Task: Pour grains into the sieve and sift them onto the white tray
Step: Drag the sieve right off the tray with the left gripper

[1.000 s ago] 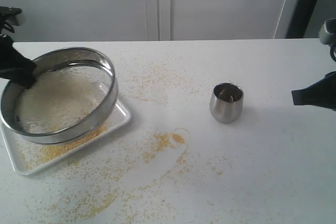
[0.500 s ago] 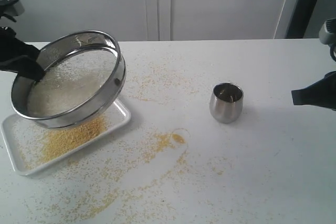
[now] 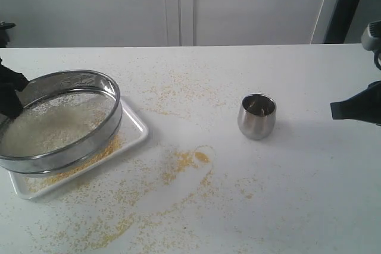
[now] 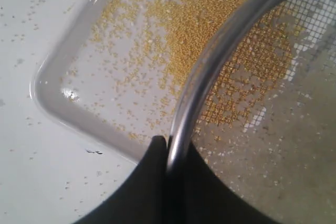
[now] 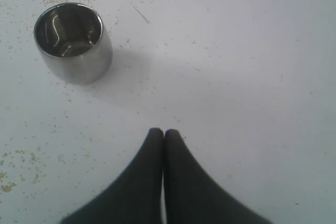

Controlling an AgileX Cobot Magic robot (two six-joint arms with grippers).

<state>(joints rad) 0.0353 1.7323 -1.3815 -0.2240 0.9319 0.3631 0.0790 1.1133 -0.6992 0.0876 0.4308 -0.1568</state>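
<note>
Right fingers: matte black, smooth, broad at the base, tapering to rounded tips. Left fingers: same plain matte black, with curved outer edges. From outside, right gripper a dark wedge, grey housing just above.

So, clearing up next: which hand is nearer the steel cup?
Right. The right hand hangs shut beside the steel cup, not touching it; the left hand is far off, clamped on the sieve rim over the white tray.
</note>
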